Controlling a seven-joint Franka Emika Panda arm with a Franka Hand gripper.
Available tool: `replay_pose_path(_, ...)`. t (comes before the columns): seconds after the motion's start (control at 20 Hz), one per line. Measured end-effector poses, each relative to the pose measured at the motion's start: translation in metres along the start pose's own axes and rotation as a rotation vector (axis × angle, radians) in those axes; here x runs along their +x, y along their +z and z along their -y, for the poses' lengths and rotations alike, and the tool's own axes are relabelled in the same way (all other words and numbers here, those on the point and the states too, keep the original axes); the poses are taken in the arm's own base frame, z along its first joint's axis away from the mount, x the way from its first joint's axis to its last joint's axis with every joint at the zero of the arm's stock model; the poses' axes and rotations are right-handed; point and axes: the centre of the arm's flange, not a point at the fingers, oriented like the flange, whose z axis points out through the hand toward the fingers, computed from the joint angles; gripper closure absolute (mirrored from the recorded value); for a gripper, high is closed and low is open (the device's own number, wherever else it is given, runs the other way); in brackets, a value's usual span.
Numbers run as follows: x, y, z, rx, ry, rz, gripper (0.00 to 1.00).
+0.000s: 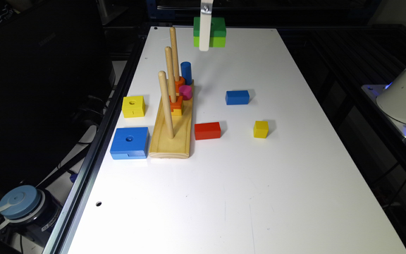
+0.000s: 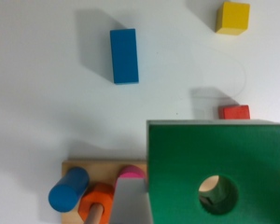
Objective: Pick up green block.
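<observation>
Exterior view: the gripper (image 1: 205,44) is holding the green block (image 1: 217,32) high above the white table (image 1: 231,176). It is hanging behind the 3 pegs (image 1: 169,74).

matt green block (image 2: 177,154), bare-wood pegs (image 1: 165,102).

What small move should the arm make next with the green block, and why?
Probably just hold the lift steady, or rise slightly more. The green block already hangs in the end effector well above the white table, higher than the tips of the wooden pegs. In the wrist view it sits against one finger. Avoid moving sideways towards the pegs.
</observation>
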Motion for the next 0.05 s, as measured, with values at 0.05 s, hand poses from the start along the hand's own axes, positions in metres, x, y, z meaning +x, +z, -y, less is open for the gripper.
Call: replay_pose_path(0.05,0.0001,0.0007,0.0000,-0.001,0.000,0.001,1.00)
